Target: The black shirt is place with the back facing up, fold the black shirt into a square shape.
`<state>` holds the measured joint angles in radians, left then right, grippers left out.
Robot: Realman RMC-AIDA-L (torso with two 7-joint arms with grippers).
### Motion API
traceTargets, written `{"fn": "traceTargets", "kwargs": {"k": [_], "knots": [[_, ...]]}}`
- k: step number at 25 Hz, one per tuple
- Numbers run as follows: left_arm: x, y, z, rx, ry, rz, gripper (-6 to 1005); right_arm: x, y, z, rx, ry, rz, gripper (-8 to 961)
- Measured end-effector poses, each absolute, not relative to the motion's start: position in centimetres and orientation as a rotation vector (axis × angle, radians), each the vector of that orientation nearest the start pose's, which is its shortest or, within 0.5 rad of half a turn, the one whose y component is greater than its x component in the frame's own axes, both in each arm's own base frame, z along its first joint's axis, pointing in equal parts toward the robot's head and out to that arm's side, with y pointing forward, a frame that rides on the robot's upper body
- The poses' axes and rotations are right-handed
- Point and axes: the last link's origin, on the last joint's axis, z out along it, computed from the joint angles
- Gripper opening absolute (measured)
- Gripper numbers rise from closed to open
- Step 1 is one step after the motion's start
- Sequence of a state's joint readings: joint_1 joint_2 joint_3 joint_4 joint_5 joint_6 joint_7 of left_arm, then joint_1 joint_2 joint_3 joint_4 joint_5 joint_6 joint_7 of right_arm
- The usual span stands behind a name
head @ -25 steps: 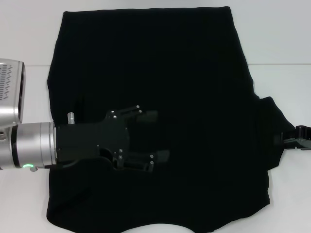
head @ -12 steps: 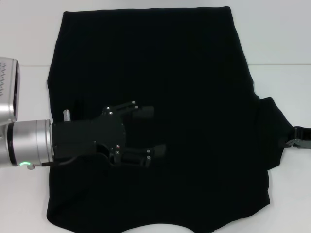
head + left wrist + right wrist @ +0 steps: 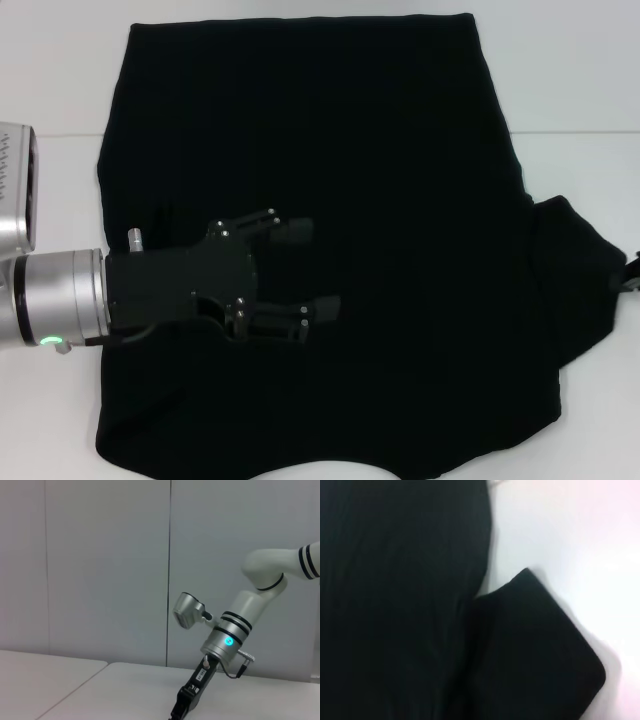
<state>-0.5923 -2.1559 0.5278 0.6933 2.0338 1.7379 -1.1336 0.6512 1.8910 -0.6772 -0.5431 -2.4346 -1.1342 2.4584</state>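
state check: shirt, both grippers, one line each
black shirt: spread flat on the white table, left side folded in, right sleeve out.
left gripper: open, over the shirt's left half, holding nothing.
right gripper: at the right sleeve's tip, mostly out of frame.

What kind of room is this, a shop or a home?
Probably a robot lab: a bare white table, plain grey wall panels, and two robot arms working on one black shirt, the left gripper above it.
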Motion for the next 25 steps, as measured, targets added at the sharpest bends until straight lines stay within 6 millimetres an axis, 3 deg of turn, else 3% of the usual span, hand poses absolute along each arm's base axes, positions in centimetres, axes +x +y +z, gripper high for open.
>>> {"fn": "traceTargets", "kwargs": {"k": [16,25], "knots": [[-22.5,31.9,-1.0,-2.742,-0.241,-0.952,948,34.6,39.4,8.4,-1.917,1.659,0.213,51],[-22.5,31.6,-1.4,-2.748,-0.261,-0.970,948,33.4,39.9,8.0,-1.980,1.632,0.222,68]]}}
